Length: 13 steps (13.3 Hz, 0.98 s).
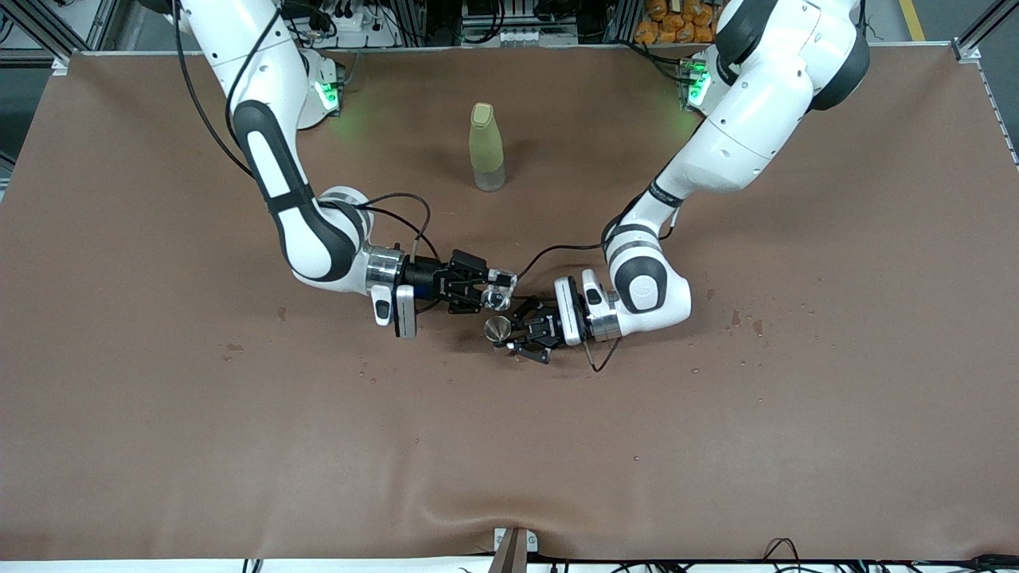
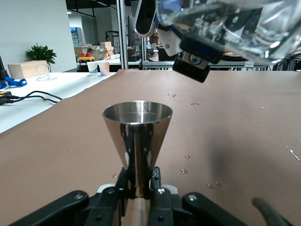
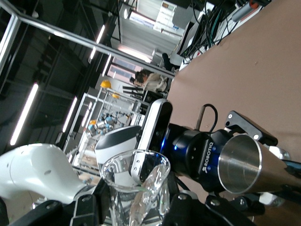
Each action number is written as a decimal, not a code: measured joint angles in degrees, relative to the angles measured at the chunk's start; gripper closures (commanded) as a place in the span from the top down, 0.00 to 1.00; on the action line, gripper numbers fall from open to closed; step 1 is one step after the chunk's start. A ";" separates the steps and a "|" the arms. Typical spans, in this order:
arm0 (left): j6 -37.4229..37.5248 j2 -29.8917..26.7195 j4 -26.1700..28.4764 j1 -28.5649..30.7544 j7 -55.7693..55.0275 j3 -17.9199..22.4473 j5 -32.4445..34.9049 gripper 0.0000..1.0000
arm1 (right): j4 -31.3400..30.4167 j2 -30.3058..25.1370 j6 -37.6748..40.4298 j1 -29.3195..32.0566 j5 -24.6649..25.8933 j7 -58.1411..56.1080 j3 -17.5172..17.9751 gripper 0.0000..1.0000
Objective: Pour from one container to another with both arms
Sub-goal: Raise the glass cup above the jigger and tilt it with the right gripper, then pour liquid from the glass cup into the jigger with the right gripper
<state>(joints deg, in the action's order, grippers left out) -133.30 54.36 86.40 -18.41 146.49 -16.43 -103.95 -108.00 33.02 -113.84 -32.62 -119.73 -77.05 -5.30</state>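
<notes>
A steel cone-shaped cup [image 1: 499, 328] stands upright in my left gripper [image 1: 510, 332], just above the brown table cloth at mid-table. In the left wrist view the left gripper [image 2: 139, 182] is shut on the narrow foot of the cup [image 2: 137, 134]. My right gripper [image 1: 492, 291] is shut on a clear glass beaker [image 1: 497, 298], tipped above and beside the cup's mouth. The beaker [image 2: 225, 21] hangs over the cup's rim. In the right wrist view the beaker [image 3: 136, 186] sits between the right gripper's [image 3: 136, 205] fingers, with the steel cup [image 3: 244, 165] beside it.
A pale yellow-green bottle [image 1: 486, 147] with a cap stands upright on the cloth, farther from the front camera than both grippers. Small water drops [image 1: 744, 321] dot the brown cloth [image 1: 239, 446] around the middle and toward the left arm's end.
</notes>
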 measured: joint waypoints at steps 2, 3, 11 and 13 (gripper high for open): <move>0.00 0.00 0.00 0.02 -0.05 0.08 0.00 0.00 | 0.99 1.20 0.00 -0.33 -1.85 0.91 0.15 0.00; 0.00 0.00 0.00 0.02 -0.07 0.08 -0.10 0.00 | 1.41 1.65 0.00 -0.41 -1.98 2.29 0.21 0.00; -0.03 0.00 0.00 0.02 -0.09 0.09 -0.75 0.00 | 2.04 2.19 0.00 -0.40 -2.21 10.90 0.20 0.00; -0.05 0.00 0.01 0.02 -0.12 0.09 -0.75 0.00 | 2.04 2.19 0.00 -0.32 -2.82 13.20 0.14 0.00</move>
<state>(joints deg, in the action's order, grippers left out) -133.35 54.36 86.41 -18.39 146.37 -16.34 -104.70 -105.96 35.21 -113.84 -32.94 -122.55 -63.85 -5.16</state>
